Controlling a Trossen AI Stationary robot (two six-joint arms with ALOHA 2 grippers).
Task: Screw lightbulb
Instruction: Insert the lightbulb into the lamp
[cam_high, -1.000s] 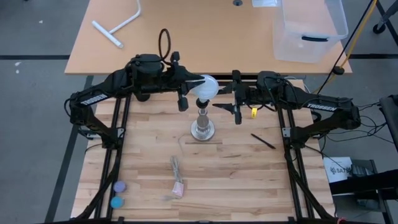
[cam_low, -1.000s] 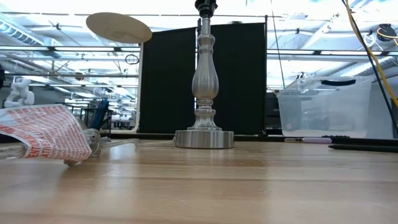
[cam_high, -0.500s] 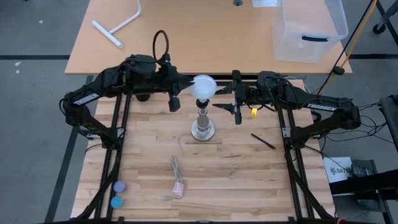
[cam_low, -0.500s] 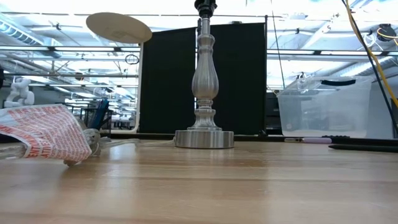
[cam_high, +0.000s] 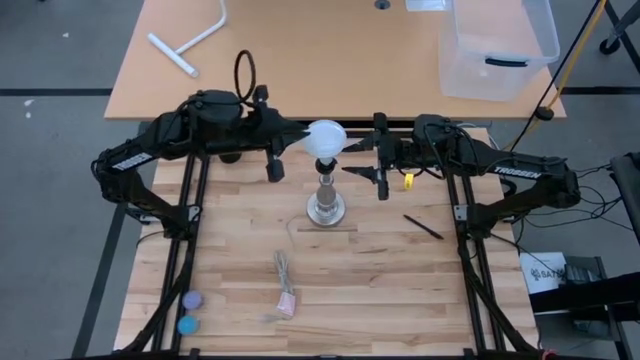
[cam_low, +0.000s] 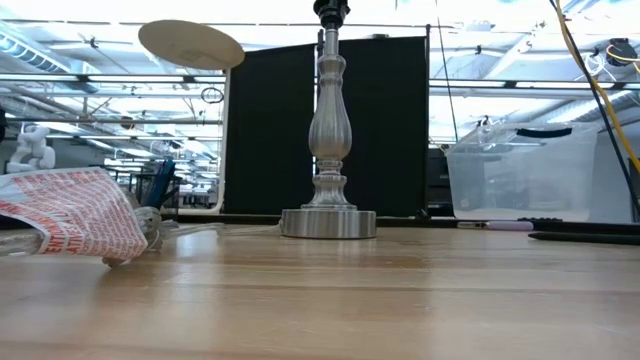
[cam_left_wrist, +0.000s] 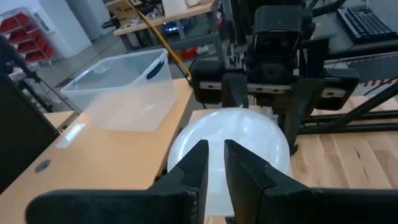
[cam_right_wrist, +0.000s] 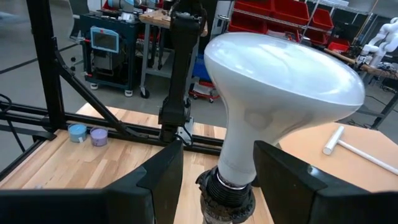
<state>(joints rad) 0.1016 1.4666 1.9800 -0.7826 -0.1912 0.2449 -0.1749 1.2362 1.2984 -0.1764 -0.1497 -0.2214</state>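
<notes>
Grey floor around rig. Second desk, tan top, behind slatted wooden desk; clear plastic bin near its corner, white T-shaped pipe on opposite end. Black partition panel in low view. Bright ceiling lights, exposed beams. Red storage bins on far shelving.
</notes>
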